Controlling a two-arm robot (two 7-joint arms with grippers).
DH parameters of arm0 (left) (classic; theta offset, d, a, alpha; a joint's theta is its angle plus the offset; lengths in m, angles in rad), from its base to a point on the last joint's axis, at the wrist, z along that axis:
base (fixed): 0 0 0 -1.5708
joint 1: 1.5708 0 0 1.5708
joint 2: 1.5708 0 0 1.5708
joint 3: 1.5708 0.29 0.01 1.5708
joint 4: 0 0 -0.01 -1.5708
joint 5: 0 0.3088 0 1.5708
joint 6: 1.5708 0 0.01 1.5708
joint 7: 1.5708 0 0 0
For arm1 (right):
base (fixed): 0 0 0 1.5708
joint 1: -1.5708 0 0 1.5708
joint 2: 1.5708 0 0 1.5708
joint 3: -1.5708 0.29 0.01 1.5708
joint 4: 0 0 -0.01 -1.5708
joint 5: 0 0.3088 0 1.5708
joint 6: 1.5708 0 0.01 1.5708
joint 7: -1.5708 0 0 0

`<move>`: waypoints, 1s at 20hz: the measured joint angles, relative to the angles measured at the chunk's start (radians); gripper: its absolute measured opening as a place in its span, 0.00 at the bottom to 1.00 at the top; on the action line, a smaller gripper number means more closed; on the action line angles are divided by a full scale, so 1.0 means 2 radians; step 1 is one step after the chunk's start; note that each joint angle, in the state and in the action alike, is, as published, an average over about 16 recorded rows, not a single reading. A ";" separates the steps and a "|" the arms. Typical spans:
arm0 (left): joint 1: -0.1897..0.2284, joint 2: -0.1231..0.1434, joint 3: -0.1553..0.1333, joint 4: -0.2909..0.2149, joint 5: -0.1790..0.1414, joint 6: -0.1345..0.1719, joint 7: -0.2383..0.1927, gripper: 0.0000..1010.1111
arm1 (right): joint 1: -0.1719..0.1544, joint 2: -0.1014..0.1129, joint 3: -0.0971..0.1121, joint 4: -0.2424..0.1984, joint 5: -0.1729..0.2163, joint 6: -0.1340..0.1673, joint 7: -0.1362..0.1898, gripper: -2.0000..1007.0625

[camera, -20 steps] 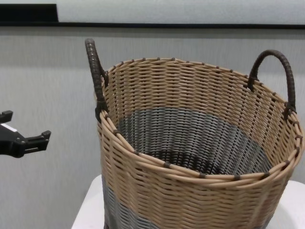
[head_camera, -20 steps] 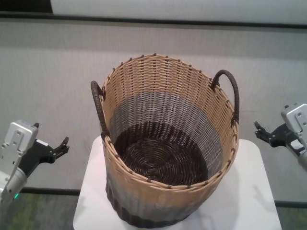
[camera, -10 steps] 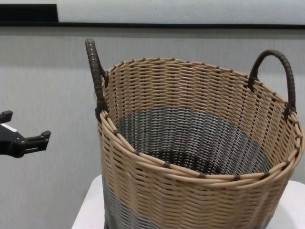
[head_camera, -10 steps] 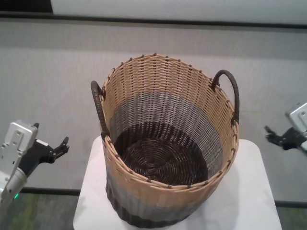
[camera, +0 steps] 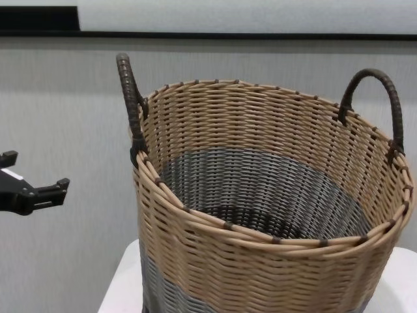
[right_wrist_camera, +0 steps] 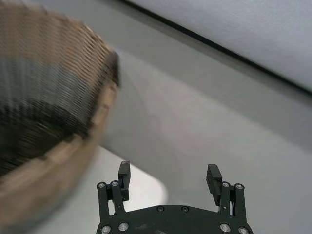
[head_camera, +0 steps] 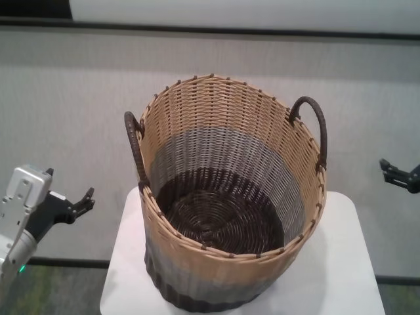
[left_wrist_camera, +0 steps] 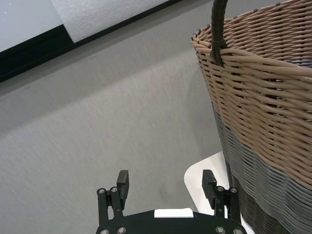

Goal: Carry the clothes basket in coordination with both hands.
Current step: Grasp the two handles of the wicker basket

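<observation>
Jaws on both arms are standing open and holding nothing. Seen from the head camera, the left gripper [head_camera: 84, 200] is hanging at the lower left of the frame, well apart from the clothes basket [head_camera: 230, 197], with its silver-grey wrist housing [head_camera: 23, 197] showing below and to the left of it. At the far right edge of the same frame, about mid-height, the right gripper [head_camera: 396, 174] is poking in, also well clear of the basket. Each wrist camera is showing two black fingers spread wide with only grey wall and a corner of white between them.

Upright on a white surface [head_camera: 341, 262], the basket is sitting in the middle of the head frame and filling the lower right of the chest frame. Its tan upper band, grey middle band and dark brown base are all showing, and nothing can be seen inside it. One dark brown loop handle [head_camera: 134, 147] is rising from the rim on the frame's left side, and the other handle [head_camera: 316, 128] is arching up on the right. Neither handle is being touched.
</observation>
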 joint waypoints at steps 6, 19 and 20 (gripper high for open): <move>0.000 0.000 0.000 0.000 0.000 0.000 0.000 0.99 | -0.006 -0.021 0.028 -0.024 0.065 0.012 0.041 0.99; 0.000 0.000 0.000 0.000 0.000 0.000 0.000 0.99 | 0.062 -0.072 -0.018 0.007 0.049 0.019 0.066 0.99; 0.000 0.000 0.000 0.000 0.000 0.000 0.000 0.99 | 0.067 -0.074 -0.020 0.011 0.047 0.020 0.067 0.99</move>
